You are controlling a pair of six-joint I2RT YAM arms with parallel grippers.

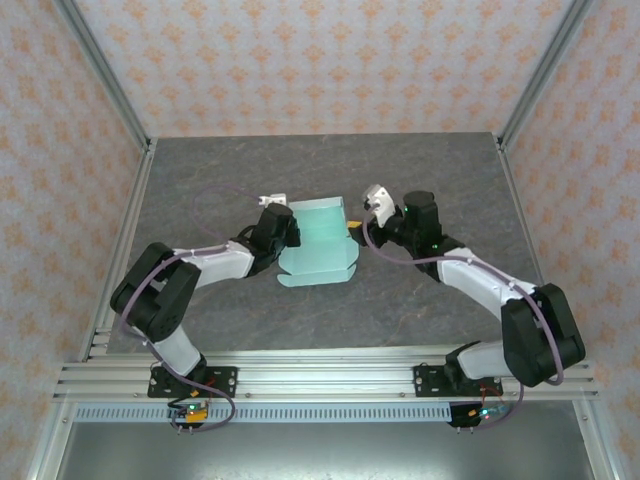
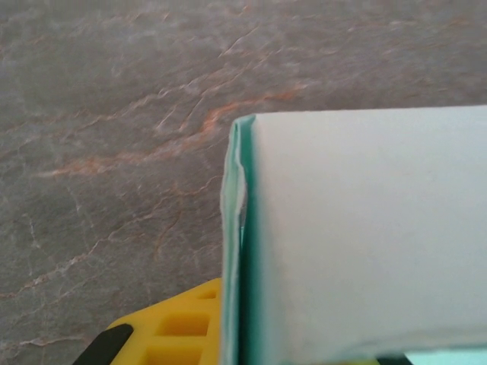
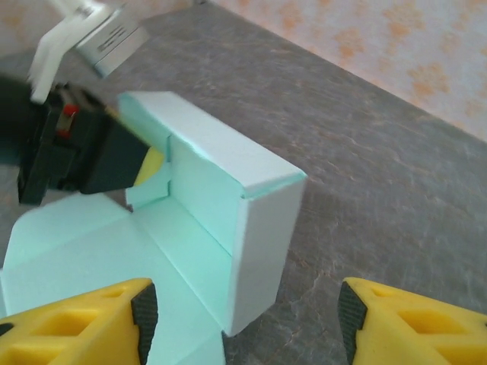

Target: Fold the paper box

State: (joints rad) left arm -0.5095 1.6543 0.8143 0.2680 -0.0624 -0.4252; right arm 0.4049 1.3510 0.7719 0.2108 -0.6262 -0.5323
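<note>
The pale mint-green paper box (image 1: 318, 248) lies half folded in the middle of the table, its back and side walls raised and a front flap flat. My left gripper (image 1: 288, 228) is shut on the box's left wall. In the left wrist view one yellow finger (image 2: 176, 328) presses against the card's edge (image 2: 236, 251). In the right wrist view the box (image 3: 198, 228) stands close ahead. My right gripper (image 3: 247, 312) is open, its fingers held above the table, short of the box. The left gripper (image 3: 99, 156) shows at the far wall.
The dark grey stone-patterned table (image 1: 200, 180) has bare surface around the box. Patterned enclosure walls and metal frame posts (image 1: 110, 80) bound it at the sides and back. An aluminium rail (image 1: 320, 375) holding both arm bases runs along the near edge.
</note>
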